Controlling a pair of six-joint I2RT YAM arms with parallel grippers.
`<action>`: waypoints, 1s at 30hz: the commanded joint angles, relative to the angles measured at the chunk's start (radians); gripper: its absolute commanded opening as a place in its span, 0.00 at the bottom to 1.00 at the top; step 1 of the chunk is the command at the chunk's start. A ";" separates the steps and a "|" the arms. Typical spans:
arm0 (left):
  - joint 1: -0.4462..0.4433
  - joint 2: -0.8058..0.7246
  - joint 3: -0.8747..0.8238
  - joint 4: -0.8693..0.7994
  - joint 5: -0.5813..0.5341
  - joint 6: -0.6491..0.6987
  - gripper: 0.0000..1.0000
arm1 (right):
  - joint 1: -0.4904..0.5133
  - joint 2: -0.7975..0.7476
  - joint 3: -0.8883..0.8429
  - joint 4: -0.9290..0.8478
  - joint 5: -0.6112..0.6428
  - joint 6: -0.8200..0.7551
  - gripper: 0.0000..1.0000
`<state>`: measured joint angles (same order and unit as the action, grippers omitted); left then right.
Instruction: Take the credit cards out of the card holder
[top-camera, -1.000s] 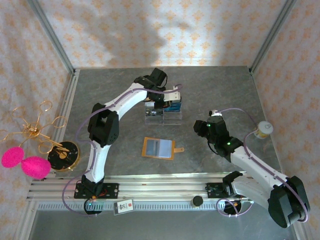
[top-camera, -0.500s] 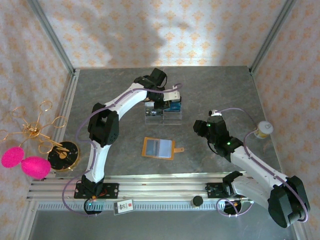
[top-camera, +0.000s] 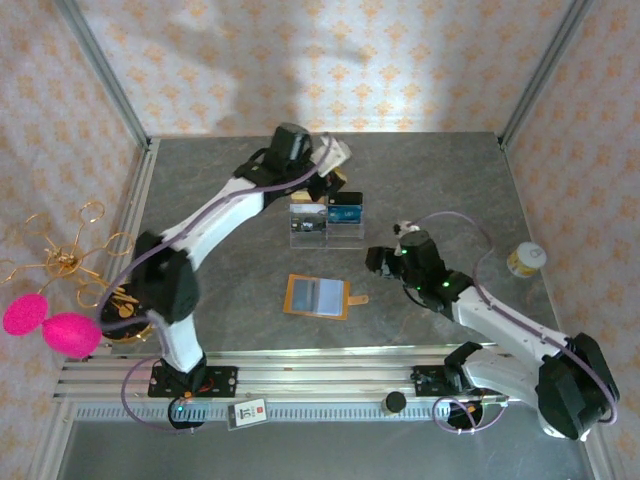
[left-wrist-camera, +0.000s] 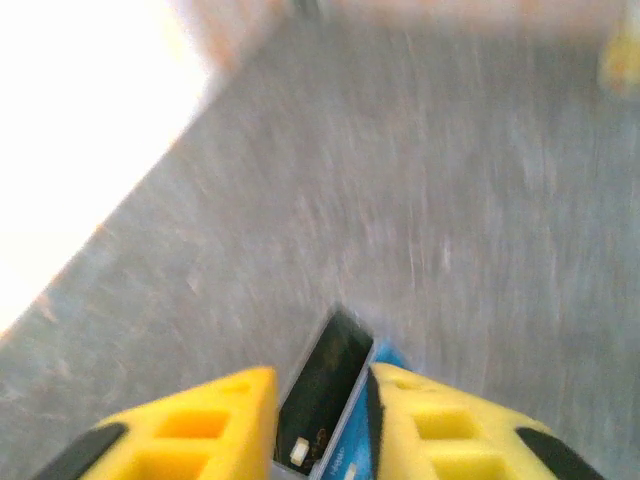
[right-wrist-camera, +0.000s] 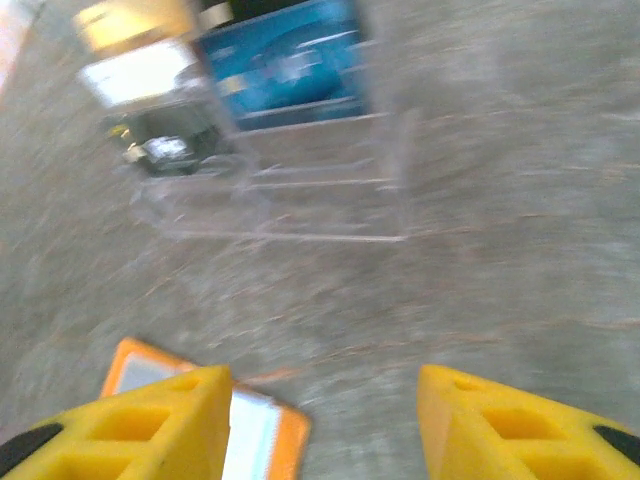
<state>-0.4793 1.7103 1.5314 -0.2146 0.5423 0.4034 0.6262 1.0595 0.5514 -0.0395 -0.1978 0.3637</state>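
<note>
Bright overhead, blurred wrist views, glare

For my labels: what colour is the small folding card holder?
The small folding card holder is tan-orange, clearest in the top external view.

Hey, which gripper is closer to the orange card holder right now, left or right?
Right. The right gripper hovers just beyond the card holder, off its strap-tab side. The left gripper is farther off, over the clear display stand at the back.
</note>
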 joint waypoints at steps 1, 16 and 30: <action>0.014 -0.180 -0.217 0.431 -0.075 -0.363 0.40 | 0.124 0.075 0.052 0.048 0.059 -0.036 0.51; 0.019 -0.755 -1.017 0.450 -0.362 -0.896 0.39 | 0.504 0.629 0.346 0.055 0.373 -0.159 0.51; 0.019 -0.944 -1.119 0.319 -0.447 -0.914 0.39 | 0.527 0.843 0.439 -0.086 0.443 -0.074 0.47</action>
<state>-0.4683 0.7670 0.4301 0.1261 0.1036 -0.4911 1.1530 1.8565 0.9966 -0.0227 0.2077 0.2539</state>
